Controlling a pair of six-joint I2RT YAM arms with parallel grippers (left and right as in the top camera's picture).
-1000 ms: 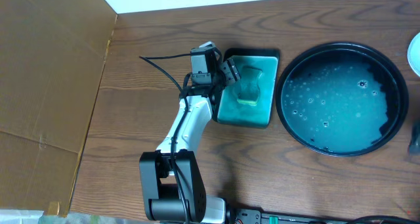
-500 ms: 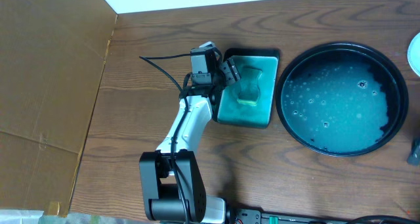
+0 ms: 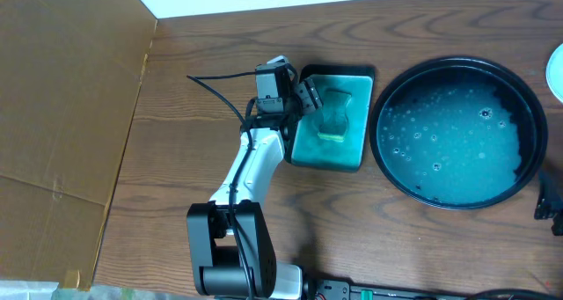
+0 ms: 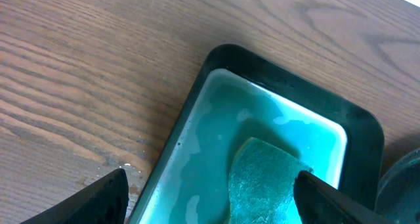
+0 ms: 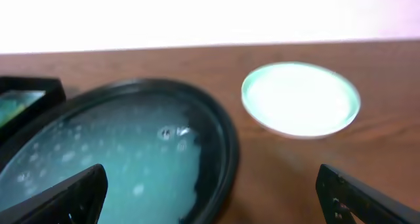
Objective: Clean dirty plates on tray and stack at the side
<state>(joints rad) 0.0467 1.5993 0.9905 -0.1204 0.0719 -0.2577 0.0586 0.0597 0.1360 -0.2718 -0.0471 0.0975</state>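
Note:
The round black tray (image 3: 387,172) sits right of centre and holds teal sudsy water; I see no plate in it. It fills the left of the right wrist view (image 5: 226,148). A pale plate (image 5: 300,99) lies on the table beyond the tray's right side. Glare hides whether more plates are stacked under it. Only a sliver of it shows at the overhead view's right edge (image 3: 558,71). My right gripper (image 5: 211,175) is open and empty, low over the tray's right rim, at the overhead view's edge (image 3: 550,199). My left gripper (image 3: 310,98) (image 4: 211,184) is open and empty over the teal dish.
A rectangular teal dish (image 3: 356,155) (image 4: 197,112) with liquid and a sponge (image 3: 336,115) (image 4: 262,178) sits left of the tray. A cardboard sheet (image 3: 62,98) covers the table's left. The left arm's base (image 3: 233,247) stands at the front edge.
The right gripper has shifted a little toward the front and left at the overhead view's right edge. The left arm, tray and dish have not moved.

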